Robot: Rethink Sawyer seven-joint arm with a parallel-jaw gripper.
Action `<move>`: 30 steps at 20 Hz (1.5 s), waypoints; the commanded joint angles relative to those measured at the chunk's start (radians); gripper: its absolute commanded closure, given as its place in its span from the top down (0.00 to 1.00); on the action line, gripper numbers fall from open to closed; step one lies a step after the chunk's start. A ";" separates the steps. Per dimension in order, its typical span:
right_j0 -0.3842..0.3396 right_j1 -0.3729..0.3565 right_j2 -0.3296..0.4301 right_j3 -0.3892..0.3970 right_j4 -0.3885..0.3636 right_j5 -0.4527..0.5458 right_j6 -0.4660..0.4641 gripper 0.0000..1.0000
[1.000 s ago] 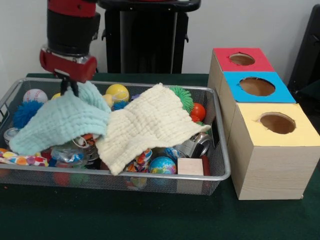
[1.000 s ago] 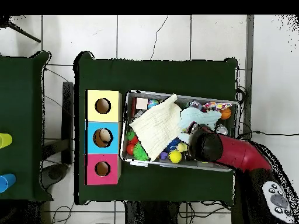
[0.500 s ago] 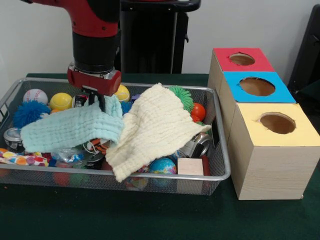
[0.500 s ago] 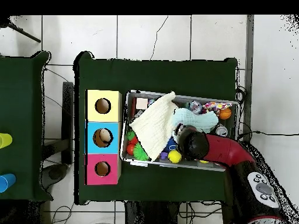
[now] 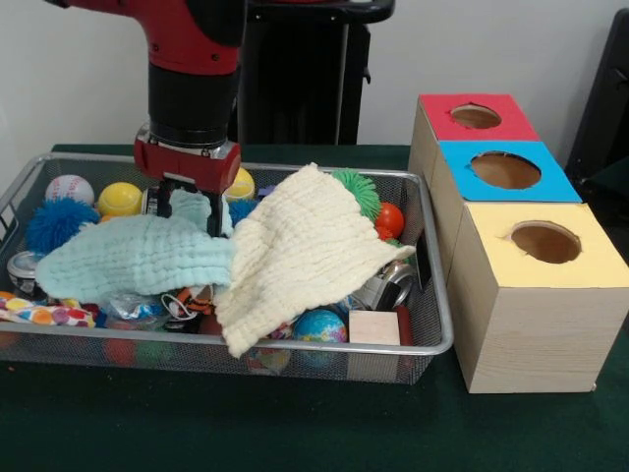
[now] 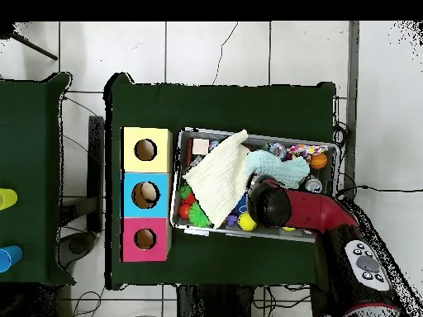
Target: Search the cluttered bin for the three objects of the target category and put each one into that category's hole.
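Straddling the mint cloth (image 5: 138, 258) with fingers spread, the gripper (image 5: 188, 209) grips nothing, mid-bin (image 5: 432, 295), clear of rims.

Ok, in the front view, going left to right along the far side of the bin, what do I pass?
White baseball → yellow ball → tool over the mint cloth → green spiky ball → orange ball.

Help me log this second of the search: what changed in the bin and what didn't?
The gripper dragged the mint cloth toward the boxes, pushing the cream cloth that way too. This uncovered a yellow ball near the baseball. Its fingers now stand apart around the cloth's raised edge. The boxes and basket stayed put.
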 commanded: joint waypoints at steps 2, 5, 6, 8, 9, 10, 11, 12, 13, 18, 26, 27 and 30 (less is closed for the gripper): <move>0.057 0.015 0.036 -0.031 -0.075 -0.081 0.039 1.00; 0.097 -0.045 0.020 -0.010 -0.050 -0.020 0.059 1.00; 0.106 -0.058 0.018 -0.010 -0.040 0.004 0.060 1.00; 0.124 -0.091 0.022 -0.020 -0.015 0.074 0.051 1.00; 0.118 -0.102 0.044 -0.022 0.006 0.117 0.038 1.00; 0.114 -0.111 0.053 -0.023 0.019 0.140 0.032 1.00; 0.114 -0.120 0.064 -0.030 0.036 0.178 0.024 1.00; 0.108 -0.128 0.074 -0.033 0.044 0.194 0.015 1.00; 0.110 -0.133 0.081 -0.045 0.056 0.224 0.007 1.00; 0.125 -0.146 0.074 -0.093 0.066 0.277 -0.001 1.00; 0.163 -0.001 0.017 -0.216 -0.013 0.098 0.066 1.00; 0.163 0.023 0.017 -0.230 -0.013 0.084 0.070 1.00; 0.173 0.072 0.003 -0.257 -0.018 0.026 0.092 1.00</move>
